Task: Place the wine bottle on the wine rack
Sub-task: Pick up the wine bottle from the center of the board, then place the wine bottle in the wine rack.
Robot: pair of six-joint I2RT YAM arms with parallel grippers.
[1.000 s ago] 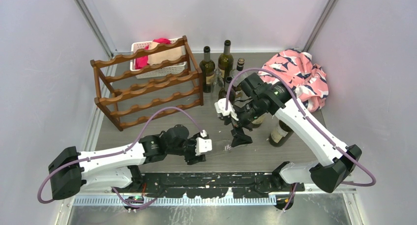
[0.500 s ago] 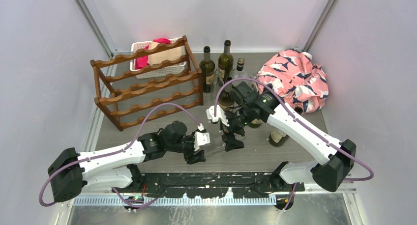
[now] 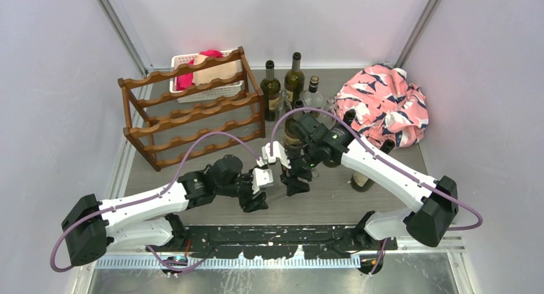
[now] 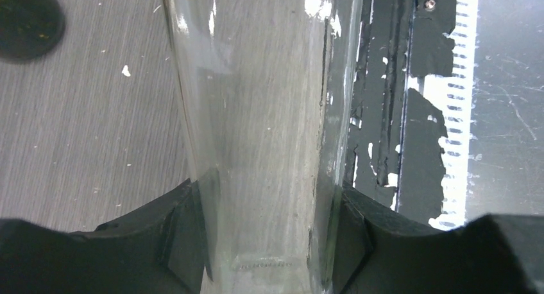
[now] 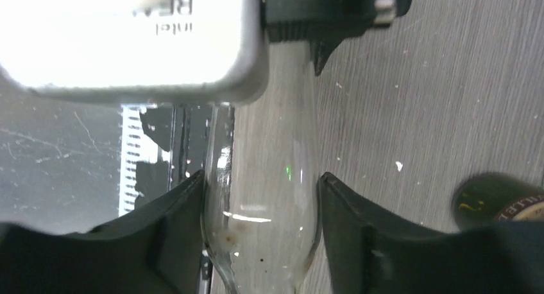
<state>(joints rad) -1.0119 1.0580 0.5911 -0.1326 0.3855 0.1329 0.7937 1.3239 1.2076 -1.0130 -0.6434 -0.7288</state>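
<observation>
A clear glass wine bottle (image 3: 276,189) hangs just above the table between my two grippers. The left gripper (image 3: 259,190) is shut on its body, and in the left wrist view both pads press the glass (image 4: 263,114) of the wine bottle. The right gripper (image 3: 287,172) has its jaws closed round the bottle's shoulder (image 5: 266,178), both touching the glass. The dark reddish-brown wine rack (image 3: 192,108) stands at the back left, with nothing on the rails that I can see.
Several dark bottles (image 3: 270,88) stand behind the grippers, and another bottle (image 3: 362,177) is under the right arm. A white basket (image 3: 186,88) with clothes sits behind the rack. Pink patterned cloth (image 3: 385,101) lies at the back right.
The right arm has swung left and down to the clear bottle, and its jaws have closed from wide open onto the shoulder. The left gripper has kept its hold and stayed nearly in place.
</observation>
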